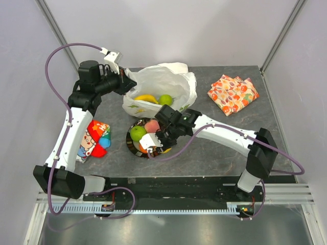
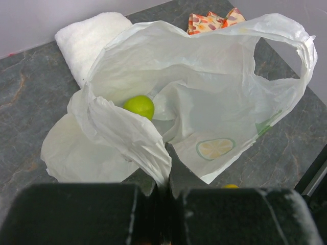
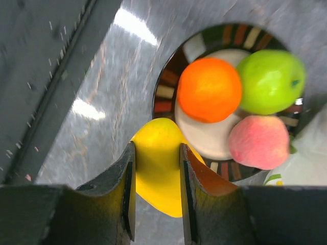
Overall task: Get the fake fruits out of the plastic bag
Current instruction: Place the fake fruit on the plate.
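The white plastic bag (image 1: pixel 163 84) lies at the back of the table with its mouth open. My left gripper (image 2: pixel 168 178) is shut on a bunched fold of its rim. Inside the bag I see a round green fruit (image 2: pixel 139 106) and, in the top view, a yellow banana (image 1: pixel 145 98). The dark-rimmed plate (image 3: pixel 166 92) holds an orange (image 3: pixel 209 89), a green apple (image 3: pixel 271 81) and a pink fruit (image 3: pixel 258 142). My right gripper (image 3: pixel 156 150) is shut on a smooth yellow fruit (image 3: pixel 156 173) just above the plate's near edge.
A folded orange fruit-patterned fabric (image 1: pixel 233 94) lies at the back right. A white cloth roll (image 2: pixel 89 41) sits behind the bag. A red and blue printed pouch (image 1: pixel 94 139) lies by the left arm. The metal rail runs along the table's near edge.
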`<action>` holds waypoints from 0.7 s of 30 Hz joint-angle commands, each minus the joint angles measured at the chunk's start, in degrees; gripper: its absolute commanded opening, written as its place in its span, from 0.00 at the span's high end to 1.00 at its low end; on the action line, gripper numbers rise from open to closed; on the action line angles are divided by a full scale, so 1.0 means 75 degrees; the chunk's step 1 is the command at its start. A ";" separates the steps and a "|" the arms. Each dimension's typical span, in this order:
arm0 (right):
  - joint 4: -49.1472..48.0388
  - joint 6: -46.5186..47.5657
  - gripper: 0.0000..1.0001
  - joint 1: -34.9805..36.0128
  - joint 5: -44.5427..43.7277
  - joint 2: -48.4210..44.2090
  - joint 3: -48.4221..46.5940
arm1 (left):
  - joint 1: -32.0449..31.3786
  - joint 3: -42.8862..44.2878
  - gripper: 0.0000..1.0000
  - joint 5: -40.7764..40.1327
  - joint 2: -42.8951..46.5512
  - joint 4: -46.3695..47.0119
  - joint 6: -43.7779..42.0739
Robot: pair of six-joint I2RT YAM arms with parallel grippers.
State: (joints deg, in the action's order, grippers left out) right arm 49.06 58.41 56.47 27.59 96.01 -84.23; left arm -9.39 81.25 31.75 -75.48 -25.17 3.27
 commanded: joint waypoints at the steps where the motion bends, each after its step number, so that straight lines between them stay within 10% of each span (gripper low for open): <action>1: -0.0130 0.1701 1.00 0.0041 -0.0526 0.0195 0.0366 | 0.0033 -0.0029 0.98 0.0243 0.0244 0.0391 0.0291; 21: -0.2006 0.3214 0.89 0.0065 -0.1171 0.0664 0.1480 | 0.0033 -0.0170 0.98 0.0162 0.0138 0.0344 0.0221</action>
State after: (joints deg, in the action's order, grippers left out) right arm 35.83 78.59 56.53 18.46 99.50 -74.26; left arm -9.37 80.51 32.10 -75.33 -24.80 3.68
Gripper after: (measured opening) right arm 0.372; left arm 0.029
